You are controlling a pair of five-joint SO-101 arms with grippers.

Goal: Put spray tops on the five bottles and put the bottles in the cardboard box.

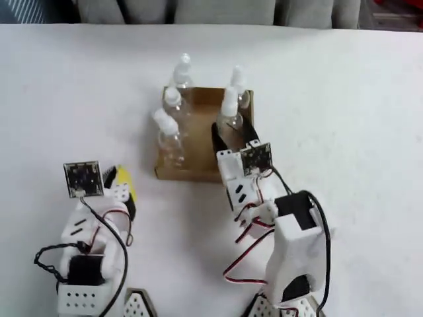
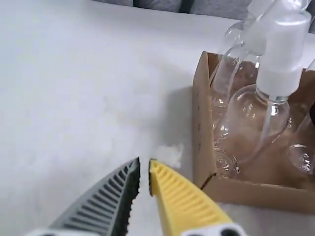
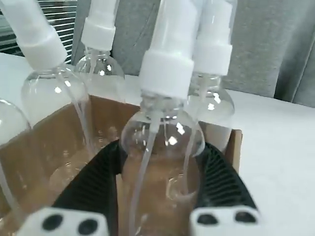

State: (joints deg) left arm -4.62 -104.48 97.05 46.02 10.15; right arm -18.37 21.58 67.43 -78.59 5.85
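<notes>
The cardboard box [image 1: 198, 164] stands mid-table with several clear bottles inside, each with a white spray top. My right gripper [image 1: 231, 129] reaches into the box's right side, its black fingers closed around one bottle [image 3: 162, 147] that stands upright in the box [image 3: 54, 132]. One capped bottle stands just behind it. My left gripper [image 2: 142, 169] hovers over bare table to the left of the box [image 2: 201, 123], grey and yellow fingers together with nothing between them. In the high view it [image 1: 117, 174] sits near the box's front left corner.
The white table [image 1: 344, 99] stretches wide on both sides of the box. Red and black cables loop off the right arm [image 1: 244, 257]. Grey upholstery runs along the far table edge [image 1: 225, 10].
</notes>
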